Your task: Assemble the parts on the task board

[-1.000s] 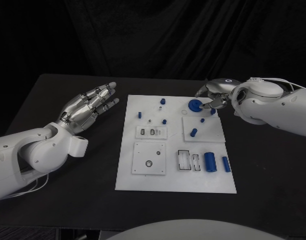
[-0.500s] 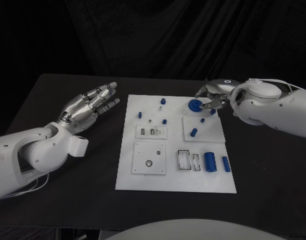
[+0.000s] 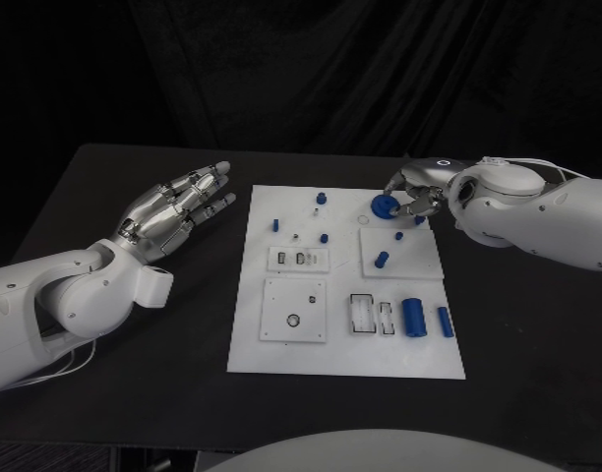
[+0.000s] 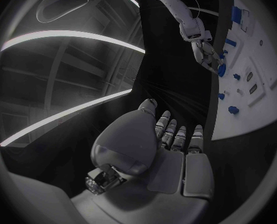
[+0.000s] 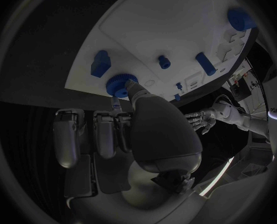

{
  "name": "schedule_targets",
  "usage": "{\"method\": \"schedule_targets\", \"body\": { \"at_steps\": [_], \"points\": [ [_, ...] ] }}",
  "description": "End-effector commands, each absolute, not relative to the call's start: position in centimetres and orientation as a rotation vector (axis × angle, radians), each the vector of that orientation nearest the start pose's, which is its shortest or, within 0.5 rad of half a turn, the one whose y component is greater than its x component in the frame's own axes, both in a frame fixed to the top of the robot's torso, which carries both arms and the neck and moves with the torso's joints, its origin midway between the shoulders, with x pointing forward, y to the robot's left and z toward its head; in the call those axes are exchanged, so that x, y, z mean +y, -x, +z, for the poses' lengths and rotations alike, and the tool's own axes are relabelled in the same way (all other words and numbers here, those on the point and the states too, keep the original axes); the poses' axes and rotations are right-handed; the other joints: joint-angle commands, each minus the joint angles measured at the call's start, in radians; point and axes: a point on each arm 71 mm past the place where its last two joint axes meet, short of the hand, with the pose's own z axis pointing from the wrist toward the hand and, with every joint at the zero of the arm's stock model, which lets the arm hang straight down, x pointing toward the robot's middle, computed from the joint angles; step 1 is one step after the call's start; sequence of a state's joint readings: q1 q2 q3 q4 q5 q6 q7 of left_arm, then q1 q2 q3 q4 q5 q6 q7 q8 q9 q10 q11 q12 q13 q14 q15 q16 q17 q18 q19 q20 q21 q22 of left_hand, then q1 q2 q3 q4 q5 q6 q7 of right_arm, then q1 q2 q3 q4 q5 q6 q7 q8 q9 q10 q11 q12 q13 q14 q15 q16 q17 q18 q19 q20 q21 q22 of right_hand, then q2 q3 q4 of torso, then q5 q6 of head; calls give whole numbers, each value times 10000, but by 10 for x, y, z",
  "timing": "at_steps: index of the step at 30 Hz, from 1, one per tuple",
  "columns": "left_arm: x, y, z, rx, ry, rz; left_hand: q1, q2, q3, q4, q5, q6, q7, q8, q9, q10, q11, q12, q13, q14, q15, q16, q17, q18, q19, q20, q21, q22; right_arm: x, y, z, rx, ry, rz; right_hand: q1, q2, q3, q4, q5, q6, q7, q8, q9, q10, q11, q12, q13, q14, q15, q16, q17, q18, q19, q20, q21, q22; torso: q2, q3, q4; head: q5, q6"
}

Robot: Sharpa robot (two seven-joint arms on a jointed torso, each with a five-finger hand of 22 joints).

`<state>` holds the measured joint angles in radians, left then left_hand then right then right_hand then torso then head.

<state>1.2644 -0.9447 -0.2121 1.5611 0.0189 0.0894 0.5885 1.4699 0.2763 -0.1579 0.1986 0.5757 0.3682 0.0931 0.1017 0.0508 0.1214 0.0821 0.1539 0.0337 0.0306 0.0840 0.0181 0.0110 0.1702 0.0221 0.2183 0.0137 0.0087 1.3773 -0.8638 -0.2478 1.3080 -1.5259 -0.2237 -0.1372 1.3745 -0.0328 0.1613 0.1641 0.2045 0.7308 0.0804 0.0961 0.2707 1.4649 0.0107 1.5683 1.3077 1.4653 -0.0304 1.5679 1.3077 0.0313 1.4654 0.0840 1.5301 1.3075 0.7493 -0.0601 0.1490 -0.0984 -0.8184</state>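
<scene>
Blue is the knurled gear [image 3: 384,205] at the board's [image 3: 343,359] far right corner, and the right robot hand [image 3: 417,192] has its thumb tip on the gear's toothed rim and its index fingertip at the far edge, while the other fingers stay curled beside it, off the board's edge. Over the last second this hand has barely shifted; the arm behind it has crept slightly inward, and the gear sits in the same spot on the board. Whether the gear is truly pinched or only pressed cannot be told from these views, though the right wrist view shows the thumb tip and the index fingertip both at it. That small change suggests the hand is working the gear in place, seating or turning it, rather than carrying it anywhere. The left robot hand [image 3: 173,211] hovers flat and spread over the desk [image 3: 131,393] to the board's left, holding nothing, as it did a second ago. Other blue pieces stand or lie on the board, among them a peg [image 3: 382,261] and two cylinders [image 3: 415,318] near its right edge, so much assembly likely remains.
</scene>
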Motion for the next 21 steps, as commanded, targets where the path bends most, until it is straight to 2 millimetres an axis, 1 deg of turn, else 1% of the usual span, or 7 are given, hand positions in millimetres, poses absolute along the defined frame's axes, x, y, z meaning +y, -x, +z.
{"method": "schedule_targets", "body": {
  "at_steps": [1,5,10,14,17,19,21],
  "points": [
    [231,-458,-190,14849,9775,-19429,-55,5,58,-4,47,-57,-6,16,-4,-51,27,-39,-8,-31,36,-38,-9,120,-36,2,-24,-10,-289,-527,-186,17683,2343,2244,10,58,-49,-81,150,266,-9,181,217,1059,-35,25,2631,1055,-64,29,2631,-194,689,-70,51,2477,5,3,5,0,-6],
    [231,-458,-190,14877,9781,-19432,-57,4,61,-6,45,-69,-4,13,-5,-54,29,-40,-8,-30,43,-37,-8,120,-31,3,-21,-8,-288,-527,-187,17699,2373,2270,119,93,-63,-228,300,538,-49,461,675,1059,-67,25,2631,1055,-98,29,2631,-243,839,-86,199,2542,5,0,-3,-1,-11],
    [231,-458,-190,14908,9788,-19438,-57,4,61,-6,45,-69,-4,13,-5,-54,29,-40,-8,-30,43,-37,-8,120,-31,3,-21,-8,-285,-528,-188,17599,2416,2375,136,248,-250,-441,402,947,-94,1550,1953,1059,-100,25,2631,1055,-120,29,2631,-301,1018,-111,373,2618,6,-2,-3,14,-15],
    [231,-458,-190,14930,9794,-19435,-57,4,61,-6,45,-69,-4,13,-5,-54,29,-40,-8,-30,43,-37,-8,120,-31,3,-21,-8,-284,-528,-187,17524,2450,2456,-3,398,-386,-425,521,665,-184,2319,2920,1059,-172,25,2631,1055,-160,29,2631,-312,1050,-177,404,2632,6,0,-6,9,-11],
    [231,-458,-191,14942,9799,-19430,-57,4,61,-6,45,-69,-4,13,-5,-54,29,-40,-8,-30,43,-37,-8,120,-31,3,-21,-8,-283,-528,-187,17417,2472,2545,-15,436,-395,-433,657,663,-227,2628,3252,1059,-207,25,2631,1055,-194,29,2631,-313,1054,-201,407,2633,7,0,-3,3,-12],
    [231,-458,-191,14946,9802,-19428,-57,4,61,-6,45,-69,-4,13,-5,-54,29,-40,-8,-30,43,-37,-8,120,-31,3,-21,-8,-284,-527,-186,17311,2477,2619,27,479,-333,-465,1133,872,-313,3019,3596,1059,-261,25,2631,1055,-241,29,2631,-313,1054,-240,407,2633,5,0,-2,6,-11],
    [231,-458,-191,14946,9805,-19422,-57,4,61,-6,45,-69,-4,13,-5,-54,29,-40,-8,-30,43,-37,-8,120,-31,3,-21,-8,-284,-526,-185,17216,2473,2681,51,476,-305,-484,1317,922,-333,3103,3672,1059,-280,25,2631,1055,-258,29,2631,-313,1054,-254,407,2633,3,1,-4,24,-16]
  ]
}}
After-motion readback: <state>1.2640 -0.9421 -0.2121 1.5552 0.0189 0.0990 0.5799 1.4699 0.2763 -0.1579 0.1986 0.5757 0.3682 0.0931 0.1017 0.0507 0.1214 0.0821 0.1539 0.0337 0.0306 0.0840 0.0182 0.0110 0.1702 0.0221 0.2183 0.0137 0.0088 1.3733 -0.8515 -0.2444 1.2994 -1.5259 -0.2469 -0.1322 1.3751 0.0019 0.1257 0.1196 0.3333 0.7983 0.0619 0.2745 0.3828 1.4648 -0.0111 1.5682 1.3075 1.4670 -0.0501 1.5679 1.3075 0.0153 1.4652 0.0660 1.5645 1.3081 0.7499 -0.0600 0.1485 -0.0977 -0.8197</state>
